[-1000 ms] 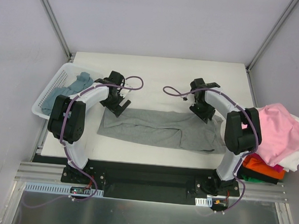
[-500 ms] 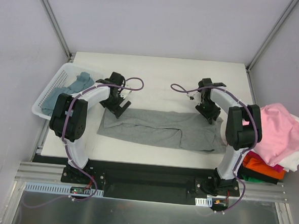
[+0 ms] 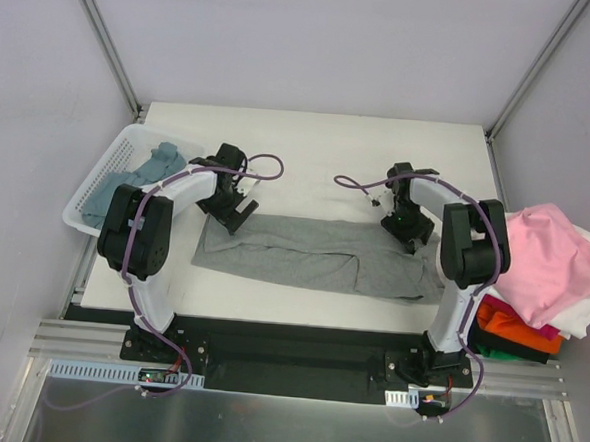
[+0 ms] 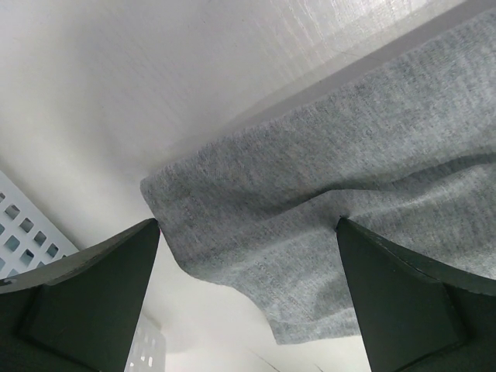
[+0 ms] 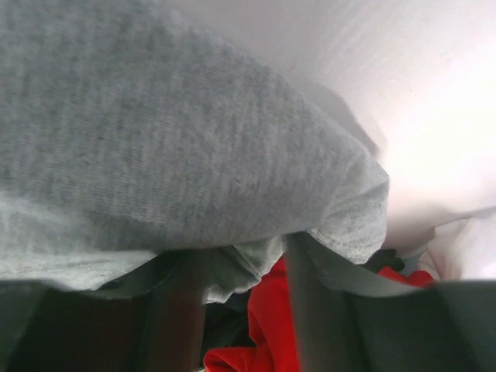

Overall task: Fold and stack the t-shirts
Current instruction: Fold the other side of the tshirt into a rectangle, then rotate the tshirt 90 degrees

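- The light grey t-shirt point(image 3: 313, 254) lies as a long flat band on the table point(image 3: 310, 142), between both arms.
- Left gripper point(image 3: 237, 215) — fingers wide apart, just over the shirt's far left corner, same place as a second ago.
- Right gripper point(image 3: 406, 233) — at the shirt's right end, shifted a little since then. Cloth partly covers its camera view, but its fingers stand about half open.

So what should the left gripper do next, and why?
Probably lower the left gripper and close it on the left corner of the grey t-shirt. Its jaws stand open over that corner, holding nothing, and the shirt lies as a long strip that likely needs another fold.
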